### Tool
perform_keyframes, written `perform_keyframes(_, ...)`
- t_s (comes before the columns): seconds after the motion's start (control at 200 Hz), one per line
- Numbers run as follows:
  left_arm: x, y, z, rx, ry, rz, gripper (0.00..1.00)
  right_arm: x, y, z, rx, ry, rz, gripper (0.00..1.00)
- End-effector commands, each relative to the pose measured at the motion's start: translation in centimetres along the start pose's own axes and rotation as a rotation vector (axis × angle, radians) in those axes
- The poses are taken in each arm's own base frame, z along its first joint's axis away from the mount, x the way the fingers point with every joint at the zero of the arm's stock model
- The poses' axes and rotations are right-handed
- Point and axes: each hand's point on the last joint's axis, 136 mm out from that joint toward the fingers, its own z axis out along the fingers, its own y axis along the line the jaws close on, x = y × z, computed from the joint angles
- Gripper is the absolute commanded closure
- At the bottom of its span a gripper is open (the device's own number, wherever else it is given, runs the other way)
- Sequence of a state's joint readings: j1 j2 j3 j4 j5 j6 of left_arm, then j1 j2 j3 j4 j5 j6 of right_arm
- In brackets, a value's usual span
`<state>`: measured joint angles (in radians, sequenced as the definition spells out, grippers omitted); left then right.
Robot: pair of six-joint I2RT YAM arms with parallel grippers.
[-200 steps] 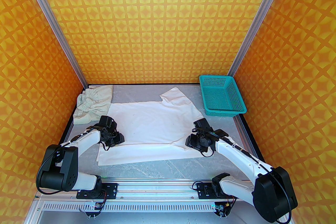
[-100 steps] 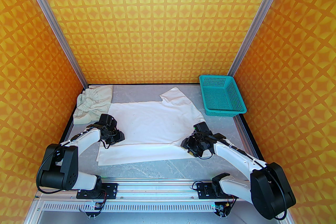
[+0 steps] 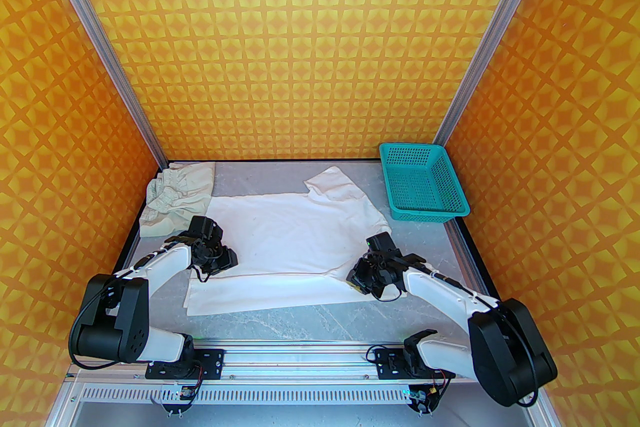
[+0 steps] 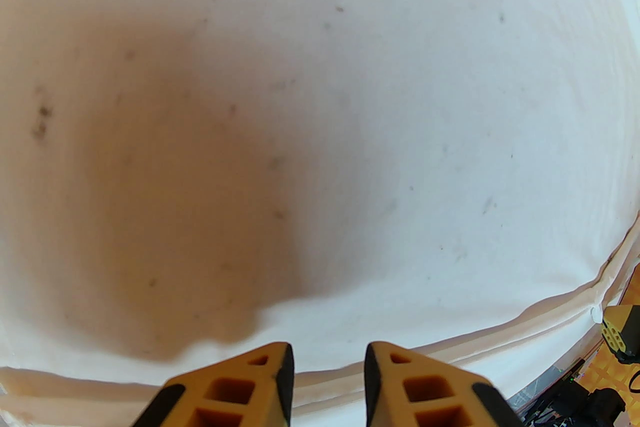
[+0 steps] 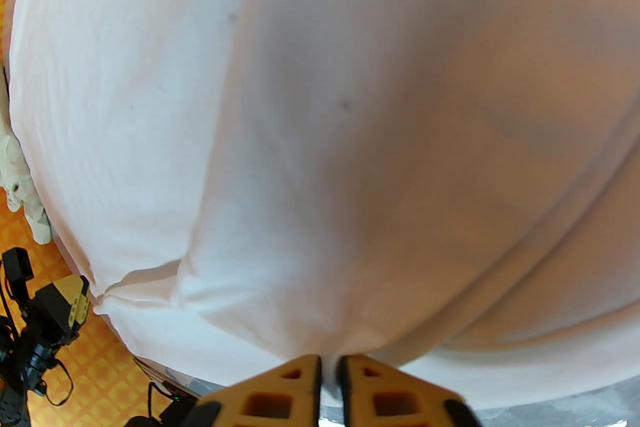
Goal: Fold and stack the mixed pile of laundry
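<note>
Nearest, the right gripper [image 5: 330, 362] is clamped on a thin pinch of the white shirt [image 3: 280, 235], which is spread across the table [image 3: 325, 320]. The left gripper [image 4: 328, 355] hovers at the near fold, jaws apart, nothing caught. Lift now and one side likely rises alone, skewing the shirt. The right wrist view shows that pinch; overhead the wrist covers it, but places the beige piece [image 3: 175, 199] far-left, touching the shirt.

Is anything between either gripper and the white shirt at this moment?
Nothing visible does. The right gripper is shut on a pinch of the white shirt. The left gripper sits right at the shirt's folded edge, jaws apart, with bare cloth ahead.
</note>
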<state>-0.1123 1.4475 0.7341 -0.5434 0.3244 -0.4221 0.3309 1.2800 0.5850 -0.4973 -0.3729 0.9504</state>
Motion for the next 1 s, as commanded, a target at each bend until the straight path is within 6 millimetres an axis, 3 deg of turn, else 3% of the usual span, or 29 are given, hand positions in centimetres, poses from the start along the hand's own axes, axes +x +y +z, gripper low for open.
perform_keyframes(0.0, -1.0, -0.4, -0.5, -0.002, -0.026, 0.010, 0.71, -1.6, 1.7, -0.7, -0.008, -0.046, -0.052, 0.96)
perform_keyframes(0.07, -0.9, -0.4, -0.6, -0.002, -0.028, 0.009, 0.71, -2.0, 2.2, -0.9, 0.002, -0.055, -0.074, 1.00)
perform_keyframes(0.37, -1.4, -0.7, -1.0, 0.004, -0.042, 0.015, 0.71, -3.1, 4.3, -0.9, 0.038, -0.041, -0.176, 1.00)
perform_keyframes(0.995, -1.4, -0.8, -1.3, 0.003, -0.041, 0.017, 0.70, -4.8, 8.0, 3.0, 0.156, 0.056, -0.406, 1.00)
